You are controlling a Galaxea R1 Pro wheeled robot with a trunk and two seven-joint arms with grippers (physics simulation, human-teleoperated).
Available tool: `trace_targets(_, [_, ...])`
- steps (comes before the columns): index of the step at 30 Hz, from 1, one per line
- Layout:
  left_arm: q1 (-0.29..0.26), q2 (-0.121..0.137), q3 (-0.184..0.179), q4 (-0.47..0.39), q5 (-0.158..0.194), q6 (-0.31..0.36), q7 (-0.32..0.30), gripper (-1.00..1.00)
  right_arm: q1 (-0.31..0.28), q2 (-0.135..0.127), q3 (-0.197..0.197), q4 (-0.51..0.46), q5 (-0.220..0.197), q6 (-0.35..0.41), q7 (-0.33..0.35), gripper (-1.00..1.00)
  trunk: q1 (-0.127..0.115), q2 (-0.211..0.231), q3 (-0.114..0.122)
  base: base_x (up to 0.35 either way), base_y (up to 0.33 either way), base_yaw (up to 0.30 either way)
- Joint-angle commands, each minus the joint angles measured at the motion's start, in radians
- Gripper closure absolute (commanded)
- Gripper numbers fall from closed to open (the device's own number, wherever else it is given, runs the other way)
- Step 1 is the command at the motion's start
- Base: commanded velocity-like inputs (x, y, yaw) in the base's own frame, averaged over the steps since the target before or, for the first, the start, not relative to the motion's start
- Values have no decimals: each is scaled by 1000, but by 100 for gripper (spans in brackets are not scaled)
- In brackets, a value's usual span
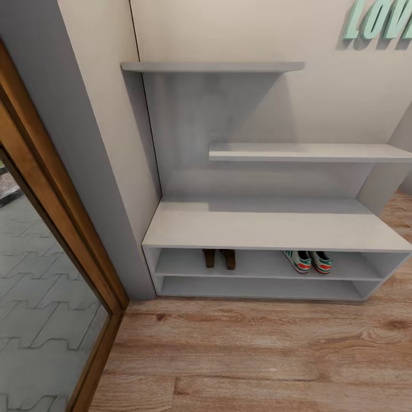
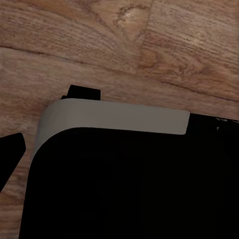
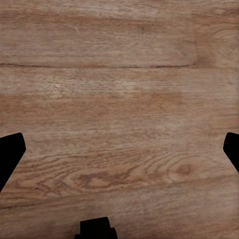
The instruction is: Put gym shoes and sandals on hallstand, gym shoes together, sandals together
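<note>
Hanging over bare floor, the right hand (image 3: 119, 149) had its two dark fingertips (image 3: 11, 154) spread wide to either edge of its wrist view, nothing between them but the wood-grain planks of the corridor floor (image 3: 119, 84). The left hand (image 2: 10, 154) showed a single dark fingertip at the edge of its own wrist view, beside a black body with a light grey rounded edge (image 2: 109, 117) that covered much of the picture; whether this hand was open or closed could not be told from that.

Farther out, in the head view, the hallstand (image 1: 269, 226) stood against the cream wall, its bench top bare. On the upper of its two low open shelves sat the sandals (image 1: 219, 258), side by side toward the left, and the gym shoes (image 1: 308, 261), side by side toward the right, the two pairs well apart. To the left ran a wooden door frame (image 1: 51, 189) with glass. Teal letters (image 1: 377, 20) hung on the wall at upper right.
</note>
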State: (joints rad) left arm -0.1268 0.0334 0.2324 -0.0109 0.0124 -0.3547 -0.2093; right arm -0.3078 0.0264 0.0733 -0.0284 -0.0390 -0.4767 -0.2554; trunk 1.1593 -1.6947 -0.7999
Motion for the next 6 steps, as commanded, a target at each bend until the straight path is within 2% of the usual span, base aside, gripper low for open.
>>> trace_targets(1, [-1,0,7,1,1,-1,-7,-100,-1,0,8,1,-4,-2,-5,-100,0,0,-1,0,0,0])
trace_targets(6, [-1,0,7,2,0,-1,-7,-100,-1,0,8,1,-4,-2,-5,-100,0,0,-1,0,0,0])
